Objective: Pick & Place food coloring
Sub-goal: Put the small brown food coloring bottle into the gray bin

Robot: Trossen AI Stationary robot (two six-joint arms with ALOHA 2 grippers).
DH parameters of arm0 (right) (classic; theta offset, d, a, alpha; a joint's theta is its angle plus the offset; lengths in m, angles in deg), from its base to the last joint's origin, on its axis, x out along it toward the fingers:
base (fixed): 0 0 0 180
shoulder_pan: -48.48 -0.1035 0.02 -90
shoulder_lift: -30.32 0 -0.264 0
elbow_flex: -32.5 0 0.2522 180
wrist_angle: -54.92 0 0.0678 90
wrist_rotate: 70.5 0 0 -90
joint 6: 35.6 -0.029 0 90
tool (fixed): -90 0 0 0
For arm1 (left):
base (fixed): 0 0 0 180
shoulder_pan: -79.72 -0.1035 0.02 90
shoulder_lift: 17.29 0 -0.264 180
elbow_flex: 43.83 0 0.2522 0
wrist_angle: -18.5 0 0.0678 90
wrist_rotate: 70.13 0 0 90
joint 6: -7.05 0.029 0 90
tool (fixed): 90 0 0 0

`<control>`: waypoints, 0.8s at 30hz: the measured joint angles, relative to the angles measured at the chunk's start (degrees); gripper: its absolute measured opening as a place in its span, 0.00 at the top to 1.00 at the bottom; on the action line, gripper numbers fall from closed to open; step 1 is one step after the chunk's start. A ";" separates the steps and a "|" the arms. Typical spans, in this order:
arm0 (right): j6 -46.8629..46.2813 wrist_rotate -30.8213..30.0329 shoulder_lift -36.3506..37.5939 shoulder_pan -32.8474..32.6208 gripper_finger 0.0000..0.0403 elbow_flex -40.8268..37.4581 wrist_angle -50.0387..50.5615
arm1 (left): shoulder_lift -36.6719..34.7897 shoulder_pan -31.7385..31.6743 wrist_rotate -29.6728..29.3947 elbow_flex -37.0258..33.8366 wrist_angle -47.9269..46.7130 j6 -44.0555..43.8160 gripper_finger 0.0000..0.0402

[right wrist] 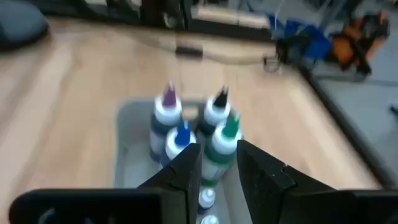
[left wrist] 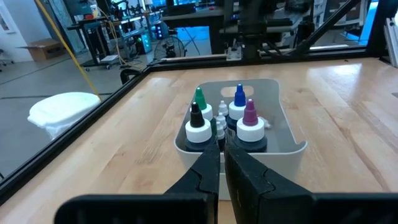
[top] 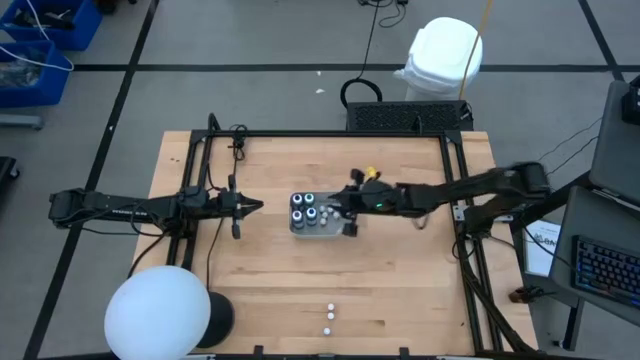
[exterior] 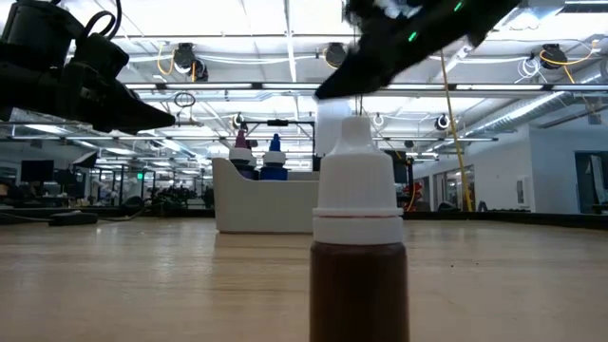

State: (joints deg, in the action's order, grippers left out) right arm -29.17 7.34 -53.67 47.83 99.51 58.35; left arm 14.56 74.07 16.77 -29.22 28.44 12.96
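Observation:
The food coloring bottles (top: pixel 306 207) stand upright in the left end of a grey tray (top: pixel 332 226) at the table's middle. In the left wrist view they are four dark bottles (left wrist: pixel 224 121) with white caps and green, black, blue and purple tips. Small white bottles (left wrist: pixel 222 112) stand among them. My right gripper (top: pixel 348 215) is closing over the tray's right part, and the green-tipped bottle (right wrist: pixel 224 140) shows just beyond its fingers (right wrist: pixel 186 171). My left gripper (top: pixel 255 207) is shut, left of the tray, pointing at it (left wrist: pixel 222 168).
Three small white-capped bottles (top: pixel 328 319) stand near the table's near edge; one, holding brown liquid (exterior: pixel 359 256), fills the low view's foreground. A white globe lamp (top: pixel 158 312) sits at the near left corner. Black frame rails (top: pixel 455 190) border the table.

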 joint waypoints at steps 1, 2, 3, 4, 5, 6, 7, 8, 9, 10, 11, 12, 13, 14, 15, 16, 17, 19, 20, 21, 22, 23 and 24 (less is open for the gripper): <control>0.43 -0.02 2.79 -0.43 0.78 -0.01 2.41 | 0.01 0.02 0.02 0.00 -0.01 0.00 0.92; 0.74 0.00 5.52 -0.96 0.79 0.01 4.41 | 0.00 0.00 0.00 -0.02 -0.02 -0.02 0.92; 0.92 0.01 8.30 -1.49 0.81 0.00 6.87 | 0.00 0.00 0.00 -0.01 -0.08 -0.06 0.92; 0.94 0.01 11.12 -2.02 0.82 0.01 9.69 | 0.01 0.02 0.02 -0.02 -0.18 -0.09 0.92; 0.90 0.02 13.87 -2.62 0.84 0.01 12.08 | 0.01 0.01 0.02 -0.02 -0.23 -0.10 0.92; 0.59 0.02 16.58 -3.27 0.86 0.00 14.65 | 0.01 0.00 0.02 -0.01 -0.33 -0.18 0.92; 0.39 0.00 19.09 -3.85 0.89 0.00 17.30 | 0.01 0.02 0.02 0.00 -0.47 -0.23 0.92; 0.13 0.00 21.45 -4.43 0.91 -0.13 19.55 | 0.02 0.02 0.03 0.00 -0.48 -0.25 0.92; -0.41 0.02 23.91 -5.03 0.94 -0.97 20.55 | 0.00 0.00 0.04 0.00 -0.48 -0.41 0.92; -0.99 0.02 26.34 -5.50 0.97 -2.28 20.85 | 0.02 0.02 0.04 -0.02 -0.48 -0.68 0.92; -1.62 0.04 28.65 -5.82 0.98 -3.82 20.78 | 0.02 0.00 0.04 -0.01 -0.48 -1.13 0.92; -2.39 0.04 31.11 -6.11 0.99 -5.86 20.11 | 0.00 0.00 0.04 -0.02 -0.48 -1.63 0.92; -3.27 0.04 33.37 -6.27 0.98 -7.98 19.18 | 0.01 0.01 0.07 0.00 -0.46 -1.92 0.92; -4.10 0.04 35.73 -6.33 0.98 -10.20 18.53 | 0.01 0.00 0.07 -0.02 -0.46 -1.97 0.92; -4.85 0.03 38.22 -6.33 0.98 -12.73 18.13 | 0.01 0.00 0.07 0.00 -0.46 -1.97 0.92; -5.45 0.02 40.58 -6.33 0.98 -15.15 17.56 | 0.00 0.02 0.07 -0.02 -0.46 -1.97 0.92; -5.73 0.02 42.92 -6.33 0.98 -17.66 16.54 | 0.00 0.00 0.07 -0.02 -0.46 -1.97 0.92; -5.70 0.02 47.79 -5.92 1.00 -22.91 13.97 | 0.00 0.00 0.09 0.00 -0.46 -1.97 0.92; -5.64 0.05 50.30 -5.32 1.00 -25.34 12.55 | 0.00 0.00 0.09 0.00 -0.46 -1.97 0.92; -5.65 0.03 52.58 -4.67 1.00 -27.51 11.25 | 0.01 0.01 0.09 -0.01 -0.46 -1.96 0.92; -5.73 0.02 54.91 -3.94 0.99 -29.41 10.12 | 0.00 0.01 0.11 -0.02 -0.46 -1.89 0.92; -5.74 0.07 57.57 -3.18 1.00 -31.33 9.58 | 0.00 0.02 0.09 -0.02 -0.46 -1.86 0.92; -5.75 0.21 60.06 -2.53 1.00 -33.08 9.10 | 0.01 0.00 0.09 -0.01 -0.46 -1.83 0.92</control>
State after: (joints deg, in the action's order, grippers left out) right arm -34.92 7.55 6.39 45.31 66.43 67.46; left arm 14.57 74.08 16.86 -29.23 27.98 11.13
